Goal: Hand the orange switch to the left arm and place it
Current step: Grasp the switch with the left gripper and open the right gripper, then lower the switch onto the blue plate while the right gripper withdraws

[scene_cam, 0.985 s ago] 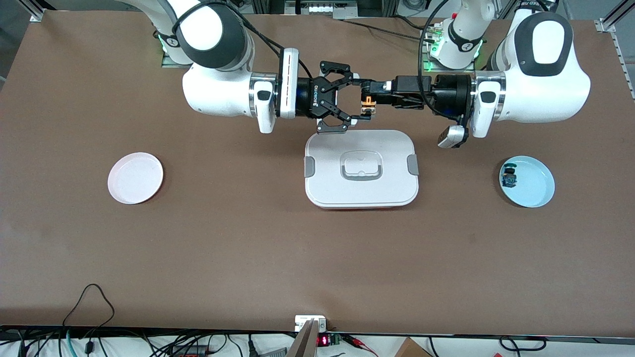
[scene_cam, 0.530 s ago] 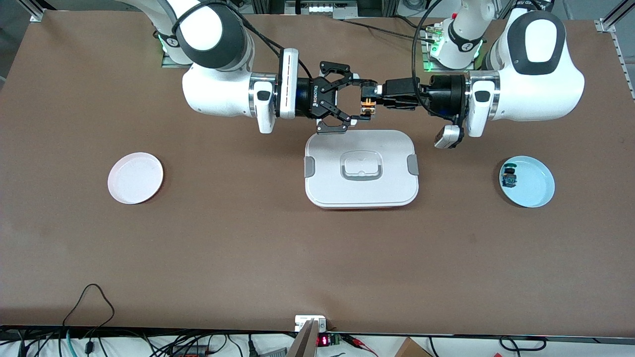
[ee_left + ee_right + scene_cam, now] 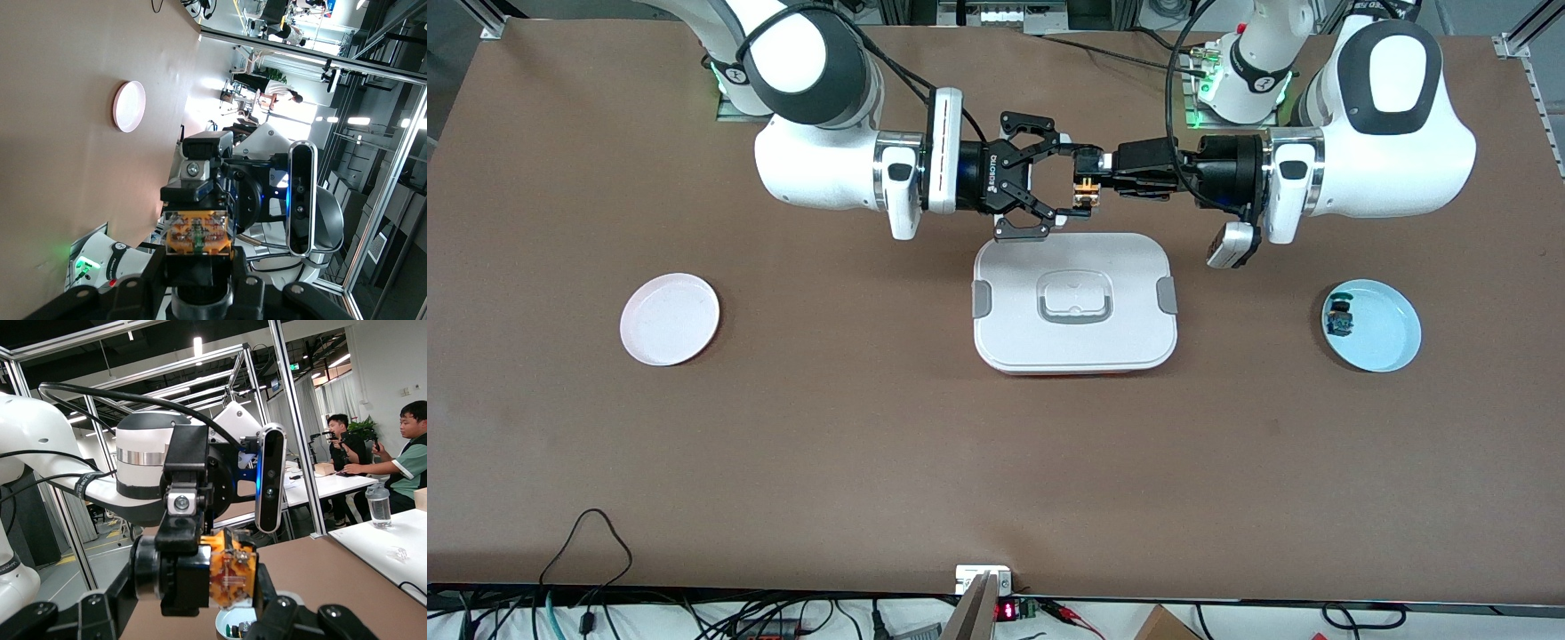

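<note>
Handover step, upper centre of frame. Left end effector [image 3: 1089, 174] clamps switch [image 3: 1086, 188] in air, just above box [image 3: 1074, 302] upper edge. Right end effector [image 3: 1064, 186] closed on switch too. Next, we judge: right releases, left keeps hold, clear of box.

A robotics lab within an open office is indicated: two white arms [image 3: 818, 107] are bolted at 12 o'clock of a brown tabletop [image 3: 871, 427], aluminium framing [image 3: 293, 427] is seen, and seated people [image 3: 407, 453] at desks.
</note>
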`<state>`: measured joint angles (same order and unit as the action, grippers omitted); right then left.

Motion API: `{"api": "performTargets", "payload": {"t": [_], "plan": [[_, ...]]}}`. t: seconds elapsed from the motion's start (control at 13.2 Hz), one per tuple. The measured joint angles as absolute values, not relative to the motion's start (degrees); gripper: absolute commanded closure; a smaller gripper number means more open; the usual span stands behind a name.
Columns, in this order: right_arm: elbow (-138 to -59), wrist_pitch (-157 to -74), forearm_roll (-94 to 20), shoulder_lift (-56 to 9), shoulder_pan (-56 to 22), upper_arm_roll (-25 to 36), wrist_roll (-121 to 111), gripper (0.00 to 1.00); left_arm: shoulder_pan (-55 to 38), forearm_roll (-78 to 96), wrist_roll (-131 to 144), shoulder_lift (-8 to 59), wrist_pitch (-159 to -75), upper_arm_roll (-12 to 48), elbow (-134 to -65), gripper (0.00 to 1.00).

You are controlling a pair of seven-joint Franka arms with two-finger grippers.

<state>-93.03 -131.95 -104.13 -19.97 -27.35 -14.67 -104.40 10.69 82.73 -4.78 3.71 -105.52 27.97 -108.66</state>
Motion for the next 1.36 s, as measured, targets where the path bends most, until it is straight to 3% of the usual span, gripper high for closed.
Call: {"api": "performTargets", "payload": {"t": [0.45,0.68,0.91,1.14,1.36], "plan": [[-93.0,-131.9,-104.1,-19.9,-27.2,-14.5,-104.7,0.0,11.6,78.9,-4.8,3.7,-105.1,27.8,-108.6,1.0],[-93.3,-131.3,-104.1,-19.6,-25.4,-14.1,-104.7,0.0,14.6,73.0,-4.8,3.4,-100.6,27.6,-107.8,1.0],[-96.4,-122.6,-103.6,-18.6,-21.0,-12.4,-105.6,0.0,21.9,61.2,-4.8,3.1,-91.4,27.2,-104.9,1.0],[-98.3,-109.6,-97.5,-18.3,-19.7,-4.3,-105.3,0.0,28.8,44.9,-4.9,2.9,-83.7,27.0,-103.0,1.0],[-98.6,-96.8,-83.2,-18.2,-18.0,3.8,-95.8,0.0,31.4,23.8,-8.5,3.1,-82.6,27.0,-103.2,1.0]]}}
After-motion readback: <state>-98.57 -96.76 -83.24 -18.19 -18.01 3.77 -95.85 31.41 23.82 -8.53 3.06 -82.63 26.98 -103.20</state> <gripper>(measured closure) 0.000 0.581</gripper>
